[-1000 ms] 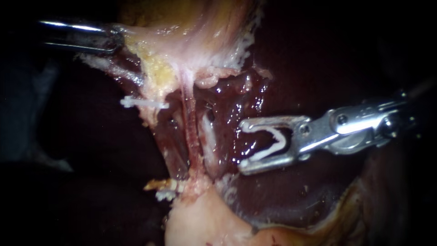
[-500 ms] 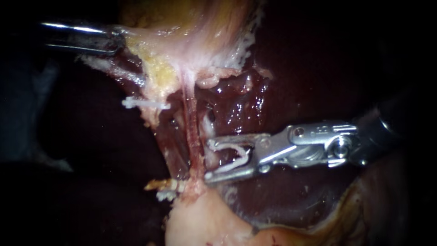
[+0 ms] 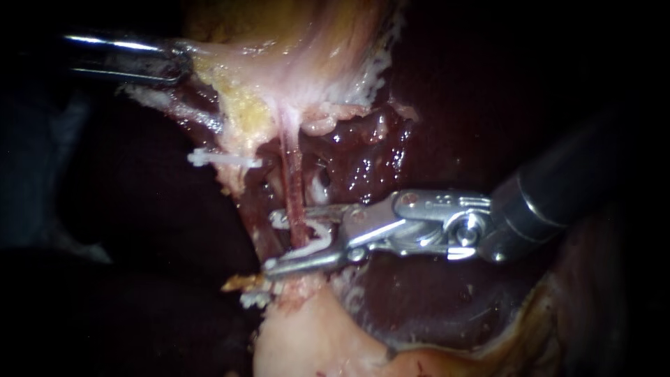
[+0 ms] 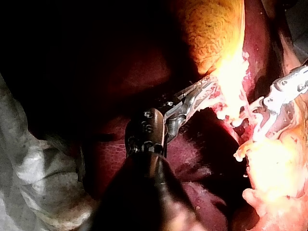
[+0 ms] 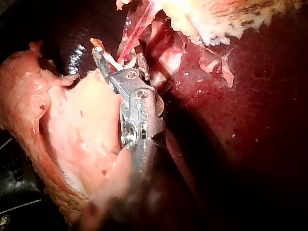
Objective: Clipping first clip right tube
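Just left of centre in the endoscope view, the right instrument (image 3: 272, 243) straddled the right tube (image 3: 292, 185). This thin reddish strand ran down from the gallbladder (image 3: 279, 42) at the top of the frame to a pale tissue mound (image 3: 307, 342) at the bottom. Its jaws stood wide apart and cradled an unclosed white clip (image 3: 315, 244), one leg along each jaw, with the tube crossing the gap between the legs. The right wrist view agreed, showing the tube running between the spread jaws. I took this for the right tube because a closed clip (image 3: 223, 159) sat on a strand further left. At the upper left, the left instrument (image 3: 178, 61) had its jaws closed on the gallbladder's pale edge, and the tissue there looked taut. Placing the clip around the tube looked done. The squeeze to lock it was not yet made, and release and backing away remained. Whether the clip's tips cleared the tube's far side I could not tell.
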### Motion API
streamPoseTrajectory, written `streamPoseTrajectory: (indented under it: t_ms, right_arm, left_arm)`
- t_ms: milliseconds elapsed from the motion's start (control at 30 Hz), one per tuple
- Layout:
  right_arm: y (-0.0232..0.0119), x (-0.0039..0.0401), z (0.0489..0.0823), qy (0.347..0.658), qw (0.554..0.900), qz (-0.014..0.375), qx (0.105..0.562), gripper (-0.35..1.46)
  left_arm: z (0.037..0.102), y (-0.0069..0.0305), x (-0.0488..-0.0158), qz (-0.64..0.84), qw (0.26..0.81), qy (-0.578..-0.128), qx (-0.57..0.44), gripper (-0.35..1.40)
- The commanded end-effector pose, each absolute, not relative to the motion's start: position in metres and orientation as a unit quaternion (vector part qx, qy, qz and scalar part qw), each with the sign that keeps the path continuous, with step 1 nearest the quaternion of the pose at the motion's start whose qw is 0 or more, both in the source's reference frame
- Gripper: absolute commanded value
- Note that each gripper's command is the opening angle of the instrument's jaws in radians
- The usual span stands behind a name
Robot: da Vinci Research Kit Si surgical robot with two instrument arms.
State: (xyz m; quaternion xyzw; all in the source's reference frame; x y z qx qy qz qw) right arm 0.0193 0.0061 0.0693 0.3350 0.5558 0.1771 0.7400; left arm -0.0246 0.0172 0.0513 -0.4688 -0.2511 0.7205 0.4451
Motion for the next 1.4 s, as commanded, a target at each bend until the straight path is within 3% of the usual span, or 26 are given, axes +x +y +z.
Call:
streamPoseTrajectory:
  t_ms: [33,433,867,1167,1400]
  right_arm:
    - [0.0060,0.0193,0.0694,0.555,0.739,0.176,0.340,0.49]
    - [0.0051,0.0196,0.0687,0.566,0.720,0.175,0.361,0.49]
    - [0.0031,0.0202,0.0641,0.585,0.694,0.156,0.389,0.48]
    - [0.0026,0.0203,0.0634,0.583,0.686,0.130,0.415,0.41]
    - [0.0033,0.0199,0.0639,0.577,0.686,0.146,0.419,0.26]
  left_arm:
    - [0.0514,0.0172,-0.0247,0.720,0.445,-0.251,-0.469,-0.35]
    - [0.0514,0.0172,-0.0246,0.720,0.445,-0.251,-0.469,-0.35]
    - [0.0515,0.0173,-0.0245,0.720,0.445,-0.251,-0.469,-0.35]
    - [0.0514,0.0173,-0.0245,0.720,0.445,-0.251,-0.469,-0.35]
    - [0.0514,0.0173,-0.0245,0.721,0.445,-0.251,-0.469,-0.35]
